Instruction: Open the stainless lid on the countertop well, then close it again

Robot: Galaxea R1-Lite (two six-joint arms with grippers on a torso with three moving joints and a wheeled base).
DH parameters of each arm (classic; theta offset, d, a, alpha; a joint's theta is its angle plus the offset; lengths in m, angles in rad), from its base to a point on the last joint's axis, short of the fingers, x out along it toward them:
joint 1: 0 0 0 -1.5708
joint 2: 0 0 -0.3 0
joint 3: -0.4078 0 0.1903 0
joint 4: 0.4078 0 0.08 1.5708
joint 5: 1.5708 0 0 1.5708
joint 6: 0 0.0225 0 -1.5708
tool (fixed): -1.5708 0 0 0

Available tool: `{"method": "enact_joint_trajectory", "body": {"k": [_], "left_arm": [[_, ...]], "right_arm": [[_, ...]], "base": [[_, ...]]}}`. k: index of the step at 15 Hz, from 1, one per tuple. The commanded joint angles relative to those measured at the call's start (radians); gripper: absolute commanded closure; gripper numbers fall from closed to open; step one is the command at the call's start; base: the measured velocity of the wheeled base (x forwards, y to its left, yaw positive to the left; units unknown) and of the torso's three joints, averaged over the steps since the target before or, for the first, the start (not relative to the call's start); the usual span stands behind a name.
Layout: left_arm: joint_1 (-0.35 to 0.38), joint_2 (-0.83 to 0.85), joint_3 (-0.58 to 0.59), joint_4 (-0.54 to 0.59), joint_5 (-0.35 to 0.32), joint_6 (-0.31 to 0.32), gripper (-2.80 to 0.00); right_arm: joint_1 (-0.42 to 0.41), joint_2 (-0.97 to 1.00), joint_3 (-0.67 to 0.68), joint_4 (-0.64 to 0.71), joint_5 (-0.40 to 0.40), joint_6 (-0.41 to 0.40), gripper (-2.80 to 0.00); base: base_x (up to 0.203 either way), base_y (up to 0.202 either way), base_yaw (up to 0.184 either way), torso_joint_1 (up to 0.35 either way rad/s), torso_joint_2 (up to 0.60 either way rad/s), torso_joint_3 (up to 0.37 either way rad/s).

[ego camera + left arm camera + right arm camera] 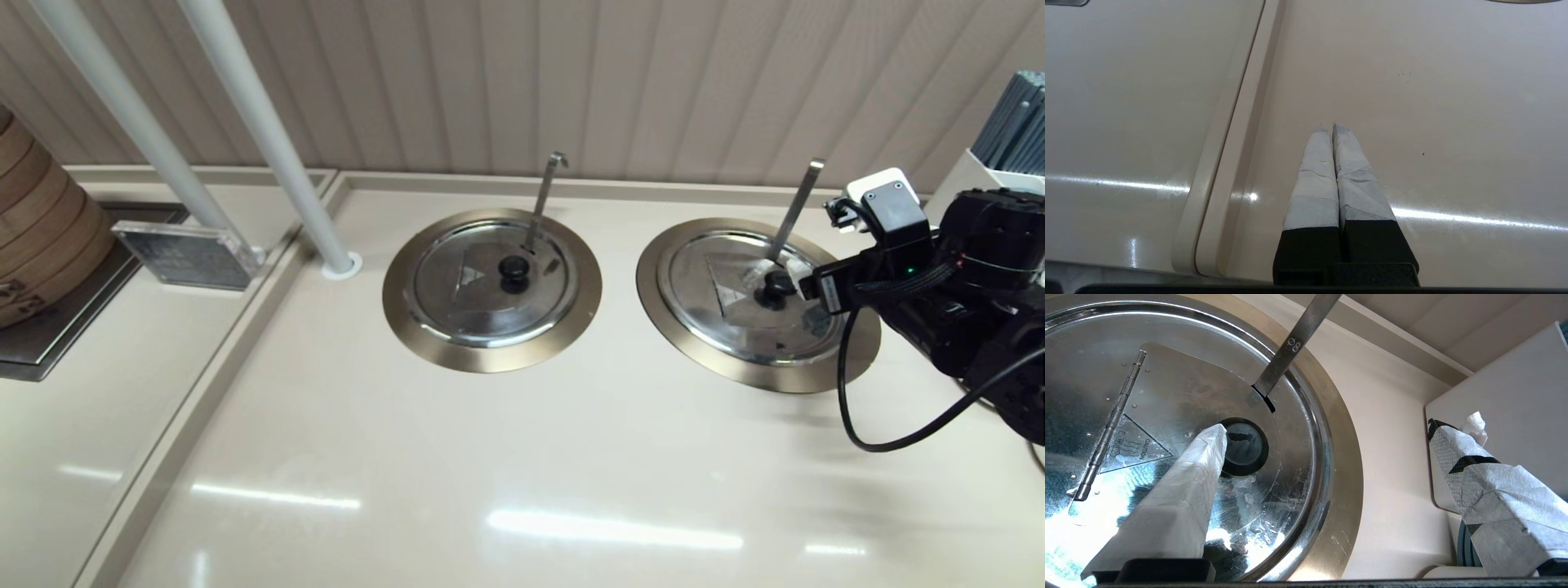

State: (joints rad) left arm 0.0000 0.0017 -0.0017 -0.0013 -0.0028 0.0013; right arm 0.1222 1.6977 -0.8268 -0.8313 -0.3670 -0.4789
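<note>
The stainless lid [718, 318] lies shut and flat in the countertop well's bronze ring [751, 374], at the right of the head view. Its black knob [774, 289] sits beside the slot from which the straight flat-tipped ladle handle [796, 208] rises. My right gripper [802, 241] is open and wide. In the right wrist view one taped finger [1208, 457] rests against the knob [1245, 447], on the side of the lid [1180, 388] with the caution triangle. The other finger [1470, 465] hangs off the ring [1345, 465], beyond the handle [1294, 347]. My left gripper [1331, 126] is shut over bare counter.
A twin lid [490, 282] with a hook-tipped ladle handle [545, 196] sits in its own ring to the left. Two white poles [245, 122] slant up at the back left. Bamboo steamers [41, 229] and a clear sign block [184, 253] stand far left. A white container [976, 175] stands behind my right arm.
</note>
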Motion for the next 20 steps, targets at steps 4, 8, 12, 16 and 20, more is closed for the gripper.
{"method": "enact_joint_trajectory", "body": {"k": [4, 8, 12, 16, 20], "left_arm": [[0.000, 0.001, 0.000, 0.000, 0.000, 0.000, 0.00], [0.000, 0.001, 0.000, 0.000, 0.000, 0.000, 0.00], [0.000, 0.001, 0.000, 0.000, 0.000, 0.000, 0.00], [0.000, 0.001, 0.000, 0.000, 0.000, 0.000, 0.00], [0.000, 0.001, 0.000, 0.000, 0.000, 0.000, 0.00]], "right_arm": [[0.027, 0.007, -0.018, 0.005, 0.005, 0.034, -2.80], [0.049, -0.020, -0.075, 0.125, 0.008, 0.183, -2.80], [0.068, -0.084, -0.155, 0.335, 0.074, 0.368, -2.80], [0.073, -0.102, -0.158, 0.376, 0.111, 0.393, 0.00], [0.079, -0.104, -0.156, 0.377, 0.111, 0.393, 0.00]], "base": [[0.000, 0.000, 0.000, 0.000, 0.00, 0.000], [0.000, 0.000, 0.000, 0.000, 0.00, 0.000], [0.000, 0.000, 0.000, 0.000, 0.00, 0.000], [0.000, 0.000, 0.000, 0.000, 0.00, 0.000], [0.000, 0.000, 0.000, 0.000, 0.00, 0.000]]}}
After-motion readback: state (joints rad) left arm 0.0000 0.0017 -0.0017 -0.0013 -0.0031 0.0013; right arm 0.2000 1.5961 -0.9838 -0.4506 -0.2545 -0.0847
